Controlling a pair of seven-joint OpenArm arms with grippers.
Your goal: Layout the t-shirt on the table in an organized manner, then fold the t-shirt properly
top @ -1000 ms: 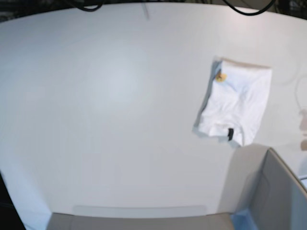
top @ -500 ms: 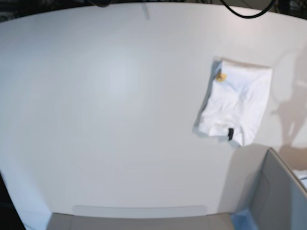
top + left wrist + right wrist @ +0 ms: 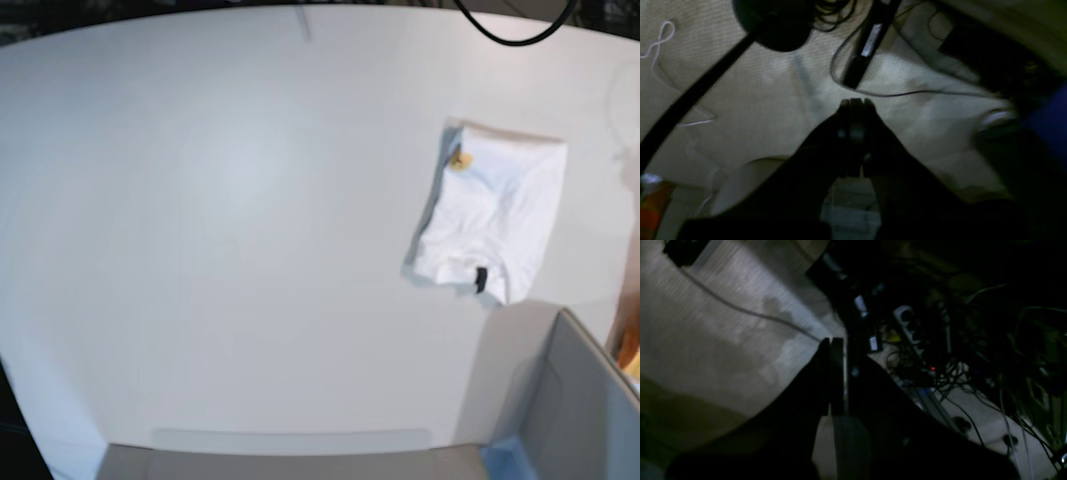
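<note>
The t-shirt [image 3: 492,213] lies as a compact white folded bundle on the right part of the table [image 3: 230,220], with a small orange-yellow tag [image 3: 459,160] at its far left corner and a black label [image 3: 481,280] near its front edge. Neither arm shows in the base view. In the left wrist view my left gripper [image 3: 855,104] is shut with nothing between its fingers, pointing at a pale floor with cables. The right wrist view has my right gripper [image 3: 831,340] shut and empty too, over floor and tangled wires.
A grey box [image 3: 585,410] with a blue edge stands at the front right corner, just in front of the shirt. A black cable [image 3: 515,30] hangs over the table's far edge. Something orange [image 3: 630,350] shows at the right border.
The folded shirt has not moved. The faint shape and shadow at the table's right edge have shifted and mostly cleared, and something orange has come into sight by the grey box.
</note>
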